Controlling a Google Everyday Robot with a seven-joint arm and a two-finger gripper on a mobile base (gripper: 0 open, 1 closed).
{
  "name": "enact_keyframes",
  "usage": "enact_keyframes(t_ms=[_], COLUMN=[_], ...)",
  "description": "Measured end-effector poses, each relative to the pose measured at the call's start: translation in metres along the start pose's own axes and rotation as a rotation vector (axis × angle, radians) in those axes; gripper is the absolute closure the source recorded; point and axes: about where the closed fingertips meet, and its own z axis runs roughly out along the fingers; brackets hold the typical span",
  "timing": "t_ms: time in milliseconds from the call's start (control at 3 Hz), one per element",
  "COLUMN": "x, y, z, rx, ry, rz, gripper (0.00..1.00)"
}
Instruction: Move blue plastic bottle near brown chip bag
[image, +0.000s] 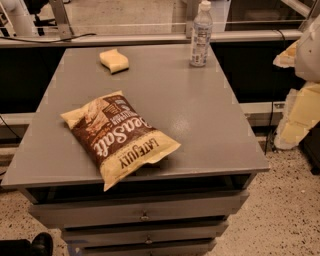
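Gripper (287, 57) hangs at my right, off the table (200, 115); it is open. Bottle (201, 35) stands upright, well apart from the chip bag (117, 137).

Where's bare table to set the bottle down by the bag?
The biggest patch is the right half of the table, running from the bottle at the back edge to the front, right of the bag. There is also a strip between the sponge and the bag. Front left is crowded: the bag reaches the edge. The hand is off the table's right side.
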Motion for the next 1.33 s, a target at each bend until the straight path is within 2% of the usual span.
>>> enact_keyframes(t_ms=[333,667,1000,1333], x=[0.0,-0.004,-0.004,-0.013], y=[0.0,-0.008,-0.045,-0.105], z=[0.0,0.018,0.048,0.08], rx=[0.0,0.003,0.043,0.112], ry=[0.0,-0.051,-0.162,-0.307], rz=[0.0,0.027,0.089,0.16], gripper=[0.0,0.0,0.0,0.0])
